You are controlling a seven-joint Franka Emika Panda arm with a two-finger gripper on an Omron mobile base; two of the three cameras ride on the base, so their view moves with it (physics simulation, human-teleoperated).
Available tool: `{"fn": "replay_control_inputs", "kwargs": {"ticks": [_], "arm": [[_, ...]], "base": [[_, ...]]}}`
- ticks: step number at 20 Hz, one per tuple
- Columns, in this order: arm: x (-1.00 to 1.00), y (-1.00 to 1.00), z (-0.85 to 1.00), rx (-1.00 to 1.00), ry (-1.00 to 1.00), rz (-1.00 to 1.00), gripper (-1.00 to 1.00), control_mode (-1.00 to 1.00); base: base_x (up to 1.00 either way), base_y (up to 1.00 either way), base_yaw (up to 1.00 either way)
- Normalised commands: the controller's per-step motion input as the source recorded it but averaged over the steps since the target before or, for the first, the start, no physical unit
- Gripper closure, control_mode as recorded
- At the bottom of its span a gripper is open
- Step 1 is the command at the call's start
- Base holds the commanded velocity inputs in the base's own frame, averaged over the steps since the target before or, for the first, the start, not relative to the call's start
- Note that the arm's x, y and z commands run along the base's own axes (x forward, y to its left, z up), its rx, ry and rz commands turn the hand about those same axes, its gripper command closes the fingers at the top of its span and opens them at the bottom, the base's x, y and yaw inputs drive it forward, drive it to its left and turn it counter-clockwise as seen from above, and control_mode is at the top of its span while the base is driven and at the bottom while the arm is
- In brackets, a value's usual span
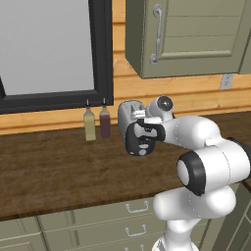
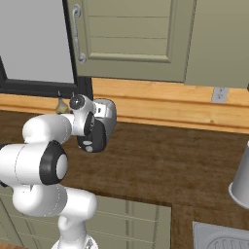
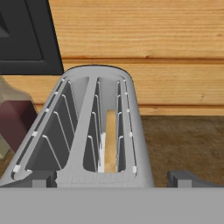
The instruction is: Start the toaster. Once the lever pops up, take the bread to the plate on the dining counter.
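The silver two-slot toaster (image 1: 128,113) stands on the dark wood counter against the wall, its black end face (image 1: 139,142) turned toward me. My gripper (image 1: 143,128) hangs at that end, just above the face, open with nothing between its fingers. In the hand view I look down along the toaster (image 3: 83,131). The bread (image 3: 110,140) sits deep in its right slot as a thin pale edge. My gripper (image 3: 111,181) is off to the right at the near end, the left fingertip (image 3: 183,178) in front of the toaster and only the right one past its side. My hand hides the lever. The plate and the dining counter are out of view.
Two slim bottles, an olive one (image 1: 89,125) and a dark red one (image 1: 105,122), stand just left of the toaster. Above are a black window frame (image 1: 102,54) and a wall cabinet (image 1: 191,34). A grey upturned vessel (image 2: 240,180) and a sink (image 2: 223,238) lie far right.
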Motion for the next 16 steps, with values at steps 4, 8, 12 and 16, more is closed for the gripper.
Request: {"fn": "replay_control_inputs", "kwargs": {"ticks": [4,8,12,16], "arm": [[0.0,0.0,0.0,0.0,0.0,0.0,-1.0,-1.0],[0.0,0.0,0.0,0.0,0.0,0.0,-1.0,-1.0],[0.0,0.0,0.0,0.0,0.0,0.0,-1.0,-1.0],[0.0,0.0,0.0,0.0,0.0,0.0,-1.0,-1.0]], "base": [[0.0,0.0,0.0],[0.0,0.0,0.0],[0.0,0.0,0.0],[0.0,0.0,0.0]]}}
